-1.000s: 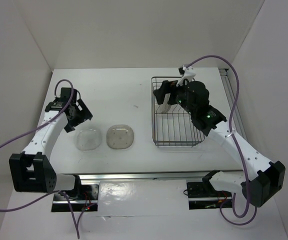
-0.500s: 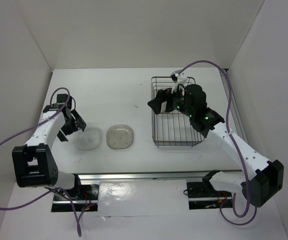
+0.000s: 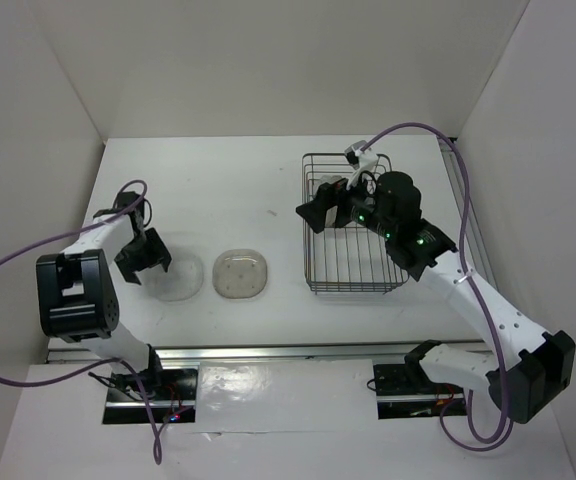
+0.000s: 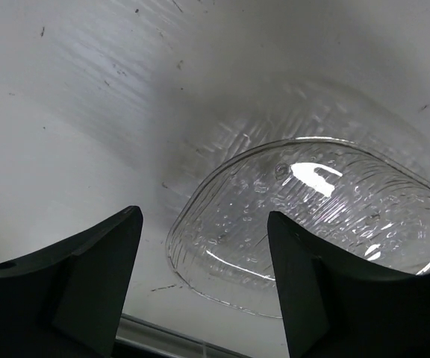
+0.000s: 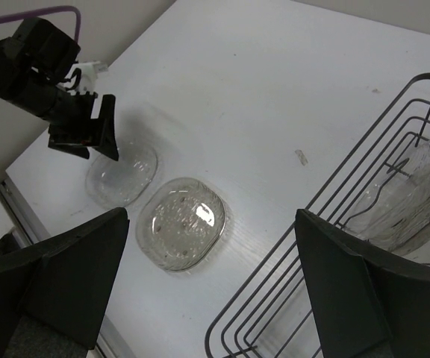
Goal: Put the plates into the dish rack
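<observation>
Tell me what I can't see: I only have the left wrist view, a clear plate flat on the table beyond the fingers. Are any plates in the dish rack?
Observer: Yes. The right wrist view shows translucent plates standing on edge inside the dish rack; I cannot count them.
Operator: Any other plate outside it?
Observer: One. A grey-brown plate lies flat on the rack side of your clear plate, apart from it.
Operator: And the right gripper?
Observer: The right gripper is open and empty, above the rack's left side.
</observation>
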`<state>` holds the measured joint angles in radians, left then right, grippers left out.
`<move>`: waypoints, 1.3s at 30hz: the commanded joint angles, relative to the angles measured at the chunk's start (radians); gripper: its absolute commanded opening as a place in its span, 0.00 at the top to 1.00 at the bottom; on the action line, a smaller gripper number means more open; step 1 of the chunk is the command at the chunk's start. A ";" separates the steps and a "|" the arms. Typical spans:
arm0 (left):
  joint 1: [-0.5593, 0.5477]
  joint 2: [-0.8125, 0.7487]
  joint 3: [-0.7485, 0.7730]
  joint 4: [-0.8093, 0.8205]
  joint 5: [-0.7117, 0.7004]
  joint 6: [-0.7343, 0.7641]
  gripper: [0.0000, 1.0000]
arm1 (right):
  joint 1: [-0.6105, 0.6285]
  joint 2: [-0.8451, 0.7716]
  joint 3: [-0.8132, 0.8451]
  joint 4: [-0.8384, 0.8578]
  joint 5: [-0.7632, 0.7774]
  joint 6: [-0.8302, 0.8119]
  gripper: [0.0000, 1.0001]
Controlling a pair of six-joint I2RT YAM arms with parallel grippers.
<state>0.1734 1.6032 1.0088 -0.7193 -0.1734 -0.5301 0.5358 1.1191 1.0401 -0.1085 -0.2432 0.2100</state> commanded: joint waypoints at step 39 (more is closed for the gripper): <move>0.023 -0.008 0.033 0.101 0.028 0.016 1.00 | -0.005 -0.091 0.000 0.047 0.018 -0.011 0.01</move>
<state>0.1890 1.6478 1.0344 -0.6643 -0.1539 -0.5041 0.5358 1.0546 1.0393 -0.1043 -0.2325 0.2077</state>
